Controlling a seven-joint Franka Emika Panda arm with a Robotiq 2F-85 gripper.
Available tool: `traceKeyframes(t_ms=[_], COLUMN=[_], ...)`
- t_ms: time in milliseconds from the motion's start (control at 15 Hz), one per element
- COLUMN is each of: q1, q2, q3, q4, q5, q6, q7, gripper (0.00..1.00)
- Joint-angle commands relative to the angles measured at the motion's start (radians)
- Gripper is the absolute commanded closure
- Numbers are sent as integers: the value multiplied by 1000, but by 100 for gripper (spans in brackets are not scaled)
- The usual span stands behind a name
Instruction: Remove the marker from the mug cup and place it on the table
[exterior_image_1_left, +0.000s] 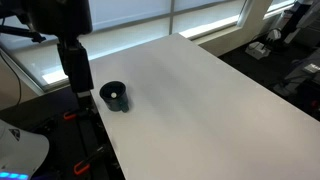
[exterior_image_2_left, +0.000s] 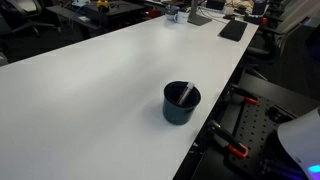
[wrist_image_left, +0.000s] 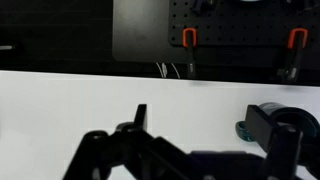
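Note:
The dark mug cup (exterior_image_1_left: 115, 96) stands on the white table (exterior_image_1_left: 200, 100) close to its edge, and shows in both exterior views (exterior_image_2_left: 181, 104). A thin marker (exterior_image_2_left: 187, 94) leans inside it against the rim. My gripper (exterior_image_1_left: 79, 86) hangs just off the table edge beside the mug, well above it. In the wrist view the gripper (wrist_image_left: 200, 120) is open wide with nothing between its fingers. There much of the mug (wrist_image_left: 243, 128) shows behind the right finger, and the marker is hidden.
The table (exterior_image_2_left: 90, 90) edge runs right beside the mug. Red-handled clamps (exterior_image_2_left: 238, 150) sit on the frame below that edge, and more hang on a black pegboard (wrist_image_left: 188, 38). A dark flat item (exterior_image_2_left: 232, 30) and small objects lie at the table's far end.

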Motion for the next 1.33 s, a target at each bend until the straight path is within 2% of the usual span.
traceKeyframes(t_ms=[0,667,1267], q1=[14,14,183], q2=[0,0,-2], q3=[-13,-13,-68], q4=[3,3,6], q5=[-7,-7,75], q6=[-6,-6,28], q7=[7,7,-272], gripper=[0,0,0])
